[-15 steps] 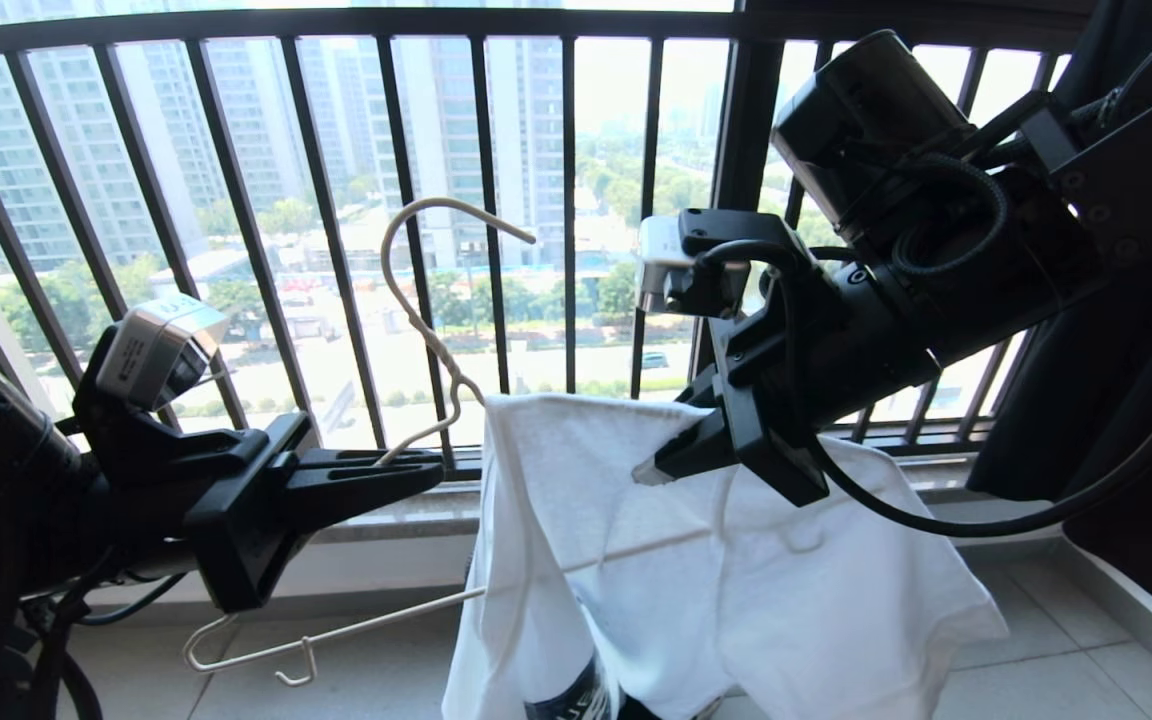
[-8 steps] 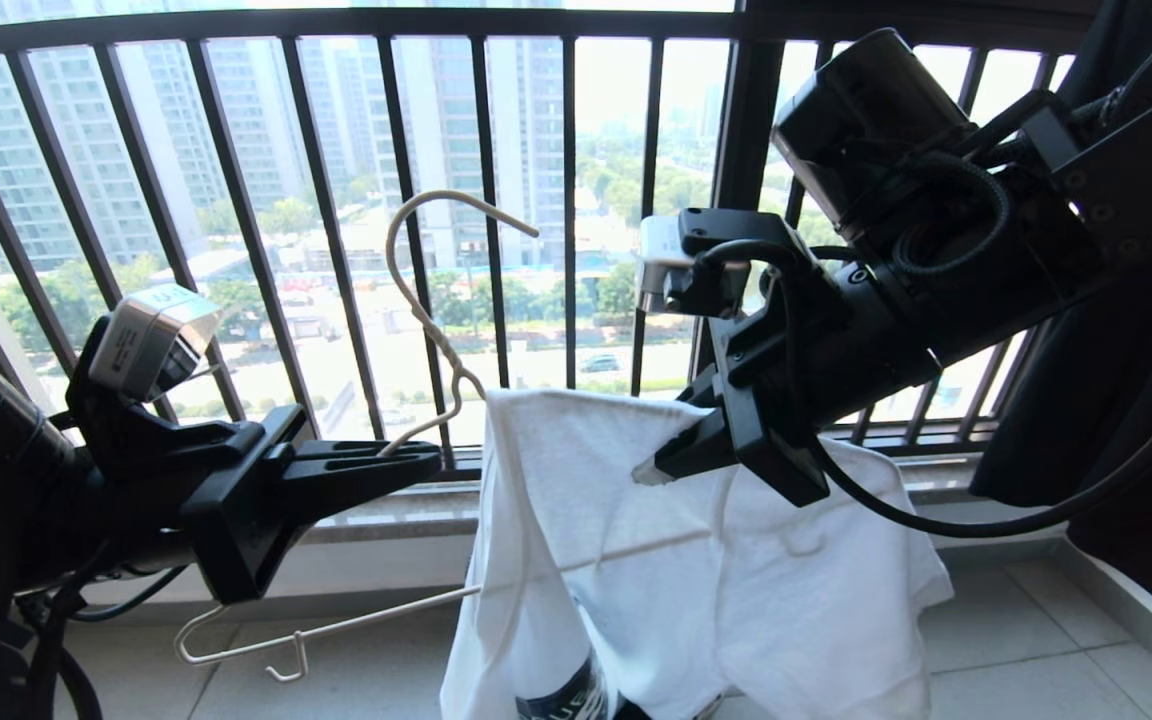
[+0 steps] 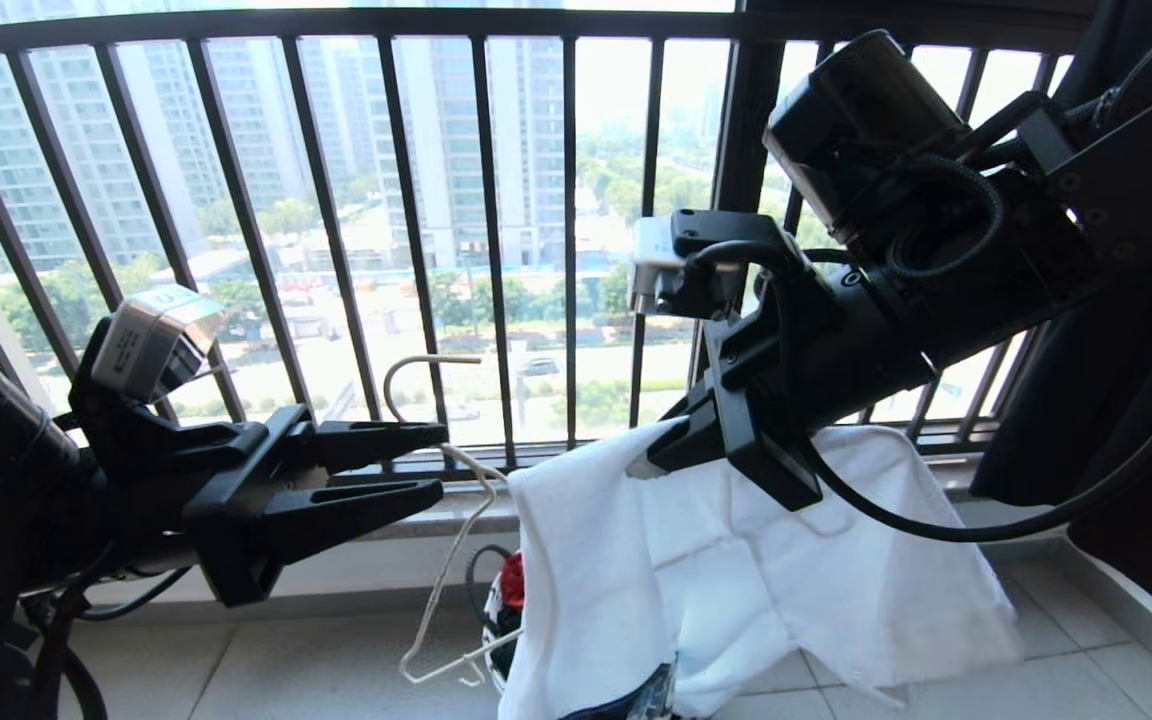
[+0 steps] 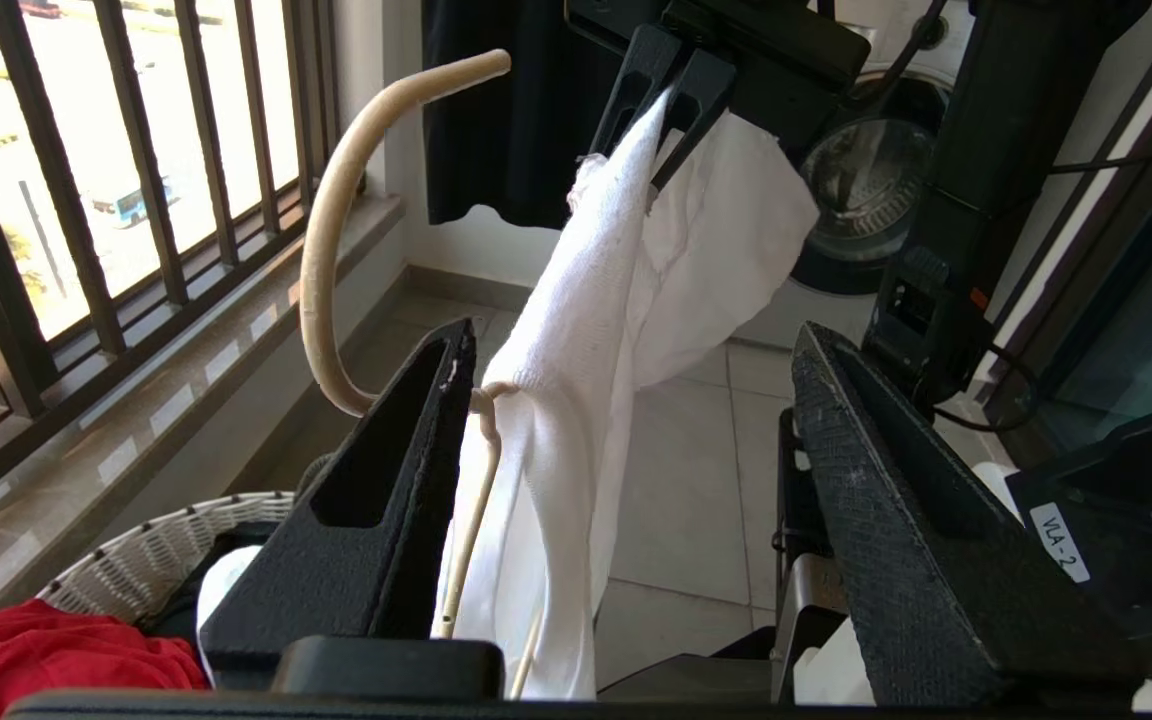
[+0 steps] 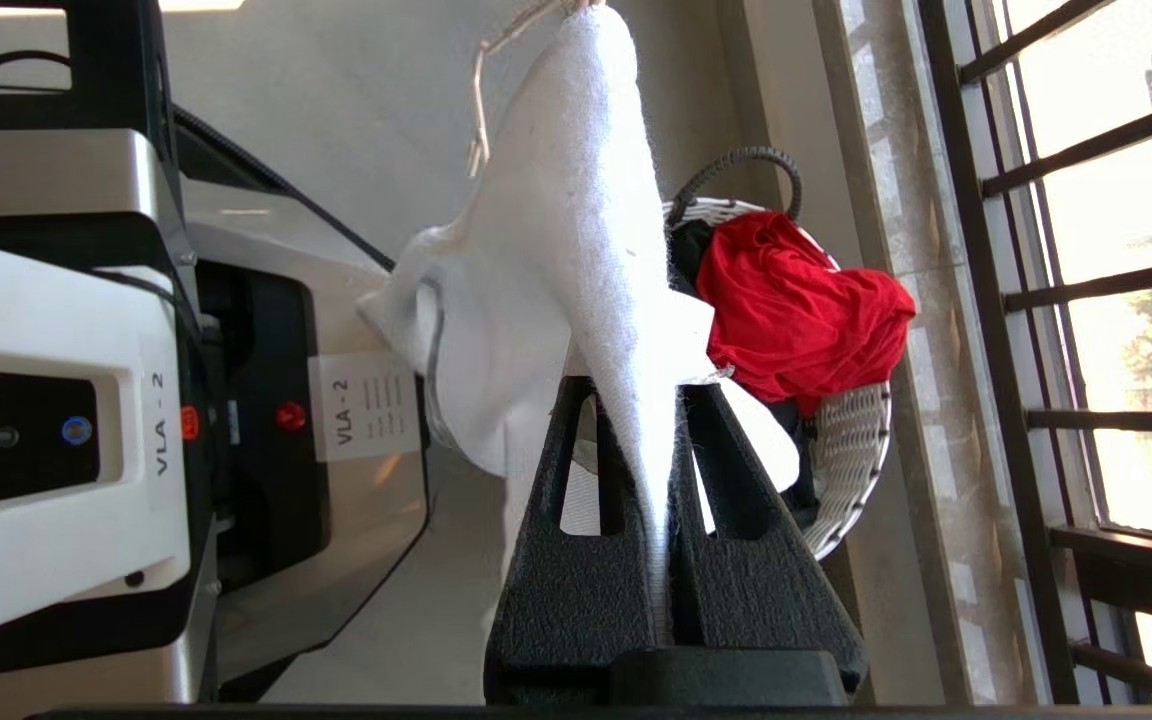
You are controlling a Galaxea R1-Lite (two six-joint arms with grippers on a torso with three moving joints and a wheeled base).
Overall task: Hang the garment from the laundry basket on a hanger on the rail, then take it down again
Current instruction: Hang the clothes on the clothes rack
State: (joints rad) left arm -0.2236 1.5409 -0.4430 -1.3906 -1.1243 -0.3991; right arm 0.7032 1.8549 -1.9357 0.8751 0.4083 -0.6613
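Balcony, facing the dark railing (image 3: 496, 230). My right tool (image 3: 651, 462) is clamped tight on a fold of the white T-shirt (image 3: 736, 570); the shirt hangs from that pinch over the floor tiles, its dark print just showing at the lower edge of the head view. My left tool (image 3: 416, 465) stands apart, fingers spread, gripping nothing.

The cream wire hanger (image 3: 446, 560) hangs tilted against the shirt's left edge, hook up, just off the tip of the left tool. I judge it snagged in the cloth, not properly seated in the shoulders.

Progress, as I read it: shirt is out of the laundry basket (image 5: 851, 440), hanger only partly in. No hanger hangs on the railing in any view. So the hanging itself appears not done, and the taking-down is all ahead.

View differences: left wrist view shows the hanger neck (image 4: 491, 400) touching the inner face of one finger (image 4: 386, 500), with the shirt between the spread fingers. Right wrist view shows red clothing (image 5: 796, 310) heaped in the basket, barely visible from the head.
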